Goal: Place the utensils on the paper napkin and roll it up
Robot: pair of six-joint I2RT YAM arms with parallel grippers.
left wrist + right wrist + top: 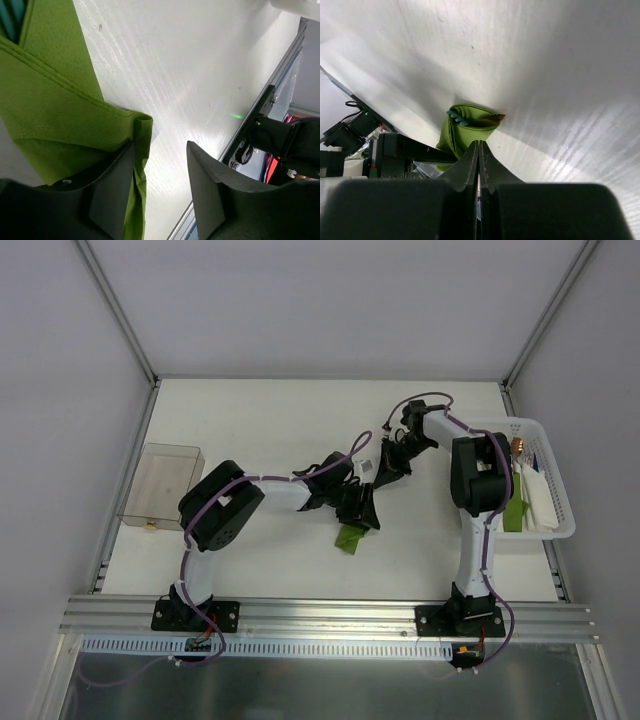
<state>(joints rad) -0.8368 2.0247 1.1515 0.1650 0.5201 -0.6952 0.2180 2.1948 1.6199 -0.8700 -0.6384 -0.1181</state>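
The olive-green paper napkin (pixel 350 538) lies rolled on the white table near the middle. In the right wrist view, the napkin roll (pixel 470 127) shows teal ends (pixel 456 117) and a brown tip (pixel 499 117) poking out; the rest of the utensils is hidden inside. My left gripper (pixel 358 512) sits right over the roll, open. In the left wrist view its left finger (pixel 107 195) rests against the napkin's folded edge (pixel 60 110), with bare table between the jaws (pixel 160 190). My right gripper (pixel 388 465) is shut (pixel 479 150), just behind the roll and not touching it.
A white basket (pixel 560 490) stands at the right edge with white sheets, more green napkins (pixel 516 510) and a brown-orange item (pixel 518 445). A clear plastic box (pixel 160 485) stands at the left. An aluminium rail (pixel 320 615) runs along the near edge.
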